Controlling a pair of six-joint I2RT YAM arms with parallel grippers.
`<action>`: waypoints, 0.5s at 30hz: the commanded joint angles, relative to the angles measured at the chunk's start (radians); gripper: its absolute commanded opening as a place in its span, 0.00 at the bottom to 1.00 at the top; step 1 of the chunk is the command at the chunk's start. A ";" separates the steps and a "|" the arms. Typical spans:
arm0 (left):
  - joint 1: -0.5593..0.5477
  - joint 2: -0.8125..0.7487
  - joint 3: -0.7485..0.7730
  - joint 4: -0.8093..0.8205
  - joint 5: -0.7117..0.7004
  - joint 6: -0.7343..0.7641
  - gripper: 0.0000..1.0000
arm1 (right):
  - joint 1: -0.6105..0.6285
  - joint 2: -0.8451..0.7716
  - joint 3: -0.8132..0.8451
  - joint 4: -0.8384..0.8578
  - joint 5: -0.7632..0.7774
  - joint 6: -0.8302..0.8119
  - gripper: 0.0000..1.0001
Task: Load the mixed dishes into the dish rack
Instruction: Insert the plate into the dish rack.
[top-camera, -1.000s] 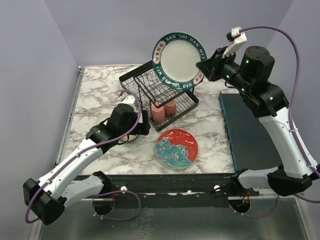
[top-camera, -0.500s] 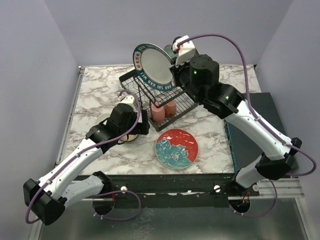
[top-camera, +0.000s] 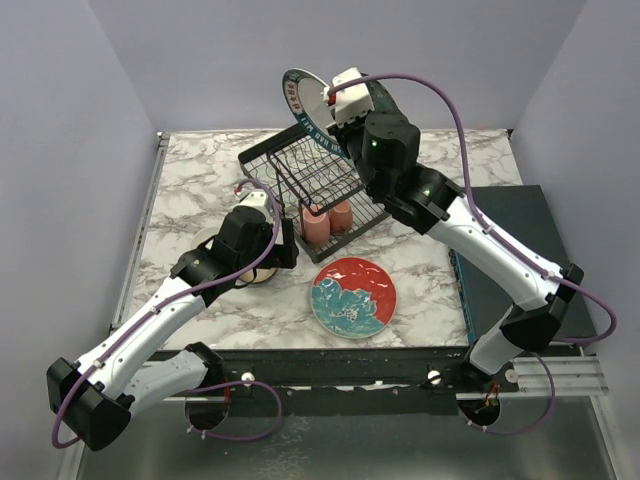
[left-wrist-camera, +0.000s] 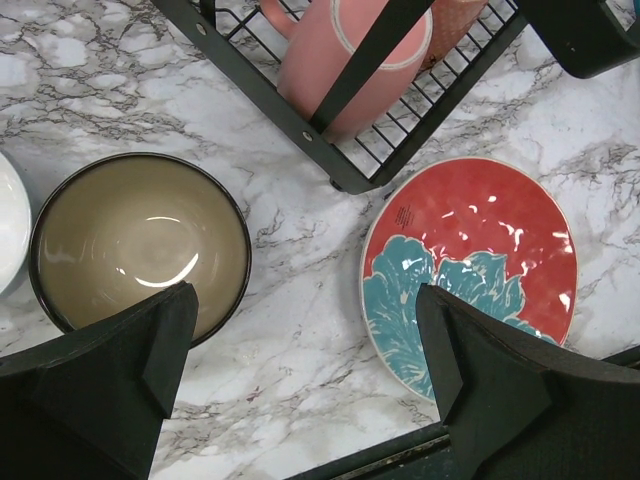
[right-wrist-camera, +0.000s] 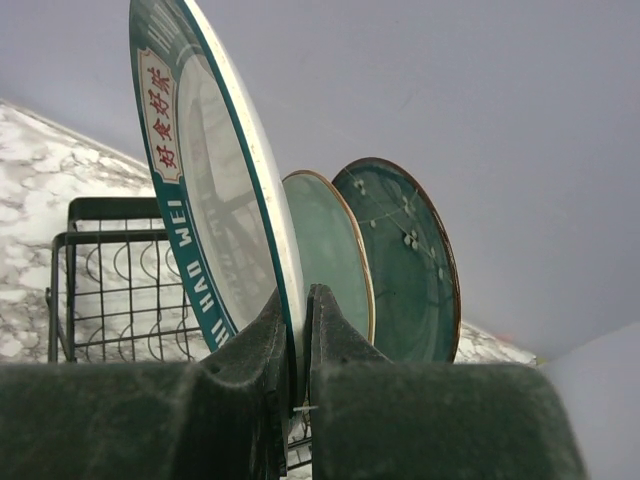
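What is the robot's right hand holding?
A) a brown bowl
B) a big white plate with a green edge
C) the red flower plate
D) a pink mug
B: the right gripper pinches the rim of the white green-edged plate, held up by the dish rack.

Top: high behind bases, down on white marbled bench (top-camera: 190, 180). Left wrist: straight down, shares red-and-teal flowered plate (left-wrist-camera: 470, 265). Right wrist: level, near black wire rack (right-wrist-camera: 110, 238).

Pretty sure I'm driving this in a lab test booth: bare lilac walls (top-camera: 70, 150) box in a marble-print table (top-camera: 190, 180), with a black mounting rail (top-camera: 350, 366) along the near edge.
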 joint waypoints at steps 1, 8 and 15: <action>0.008 -0.010 -0.008 -0.013 -0.006 0.009 0.99 | 0.009 0.022 -0.010 0.141 0.048 -0.082 0.00; 0.011 -0.015 -0.011 -0.013 -0.004 0.009 0.99 | 0.007 0.050 -0.021 0.181 0.057 -0.116 0.00; 0.011 -0.017 -0.013 -0.013 -0.003 0.009 0.99 | -0.006 0.076 -0.037 0.204 0.064 -0.138 0.00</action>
